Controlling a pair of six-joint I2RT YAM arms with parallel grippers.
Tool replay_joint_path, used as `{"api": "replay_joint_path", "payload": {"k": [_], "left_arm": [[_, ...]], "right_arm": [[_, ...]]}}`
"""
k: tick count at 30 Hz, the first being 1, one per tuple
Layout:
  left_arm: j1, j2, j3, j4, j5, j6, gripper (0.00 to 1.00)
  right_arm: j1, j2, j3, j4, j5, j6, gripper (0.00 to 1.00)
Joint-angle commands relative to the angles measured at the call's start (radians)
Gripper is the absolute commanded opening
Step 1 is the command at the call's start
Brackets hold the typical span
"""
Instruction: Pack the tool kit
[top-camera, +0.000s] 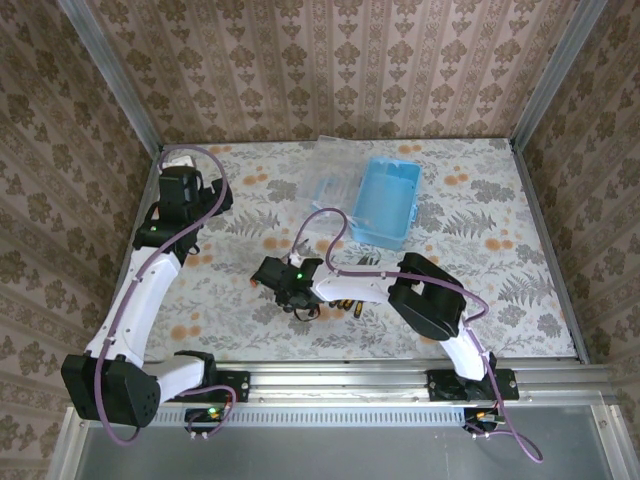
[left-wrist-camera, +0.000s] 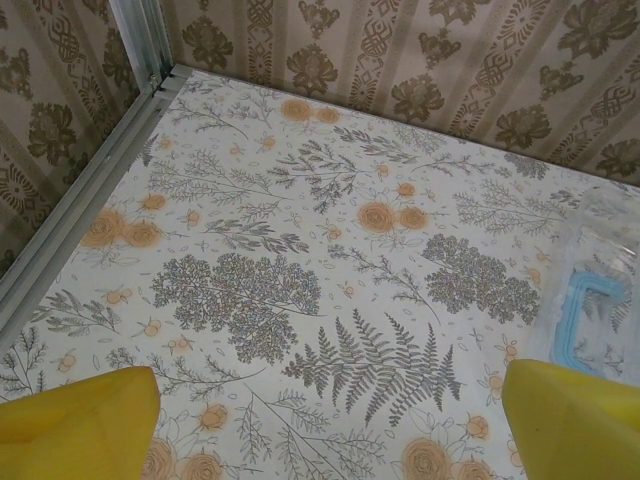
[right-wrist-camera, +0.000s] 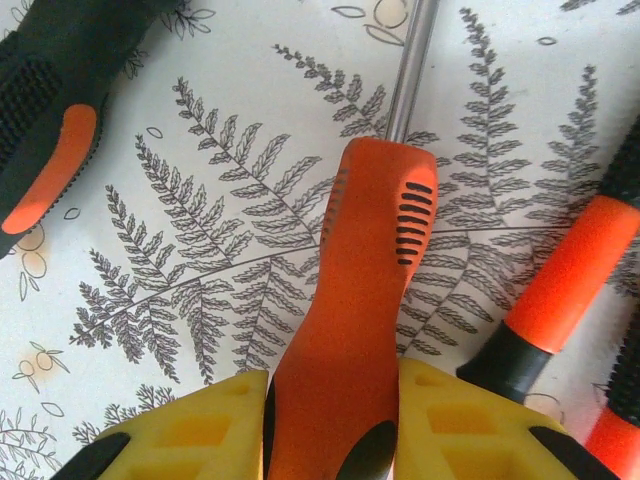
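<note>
From above, my right hand (top-camera: 287, 282) was down on the bench (top-camera: 500, 210) among the loose tools (top-camera: 350, 300), well apart from the blue case (top-camera: 385, 200) they were meant for. My left hand (top-camera: 183, 188) hung near the far left corner. The carry to the case would be long, and I judged a weak grip could fail along the way.

In the left wrist view, my left hand (left-wrist-camera: 330, 425) was spread wide and held nothing. The clear lid (left-wrist-camera: 595, 300) lay off to its right, where a careless sweep could have shoved it.

In the right wrist view, my right hand (right-wrist-camera: 335, 420) pinched the screwdriver (right-wrist-camera: 365, 260) by the butt end of its orange handle, with the steel shaft pointing away. With the grip that far back, I feared the long end would droop or swivel when lifted. The tapered handle could also have slipped. A black-and-orange grip (right-wrist-camera: 45, 120) lay to the left and an orange-and-black handle (right-wrist-camera: 565, 280) just beside on the right. A swinging shaft might have knocked either one.
</note>
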Motion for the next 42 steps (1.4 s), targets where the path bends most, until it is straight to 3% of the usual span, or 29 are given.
{"api": "replay_joint_path", "payload": {"k": [1,16,30,42], "left_arm": [[-0.005,-0.016,-0.013,0.028,-0.007,0.022,0.9],[-0.013,-0.002,-0.018,0.034,-0.001,0.024,0.9],[-0.029,0.0,-0.02,0.037,0.04,0.011,0.9],[-0.065,0.015,-0.016,0.045,0.106,-0.004,0.9]], "right_arm": [[-0.003,-0.074,-0.022,0.023,0.053,0.012,0.28],[0.025,-0.263,-0.151,0.08,0.0,-0.1,0.26],[0.047,-0.397,-0.127,-0.01,0.129,-0.229,0.25],[-0.114,-0.485,-0.054,-0.083,0.164,-0.371,0.25]]}}
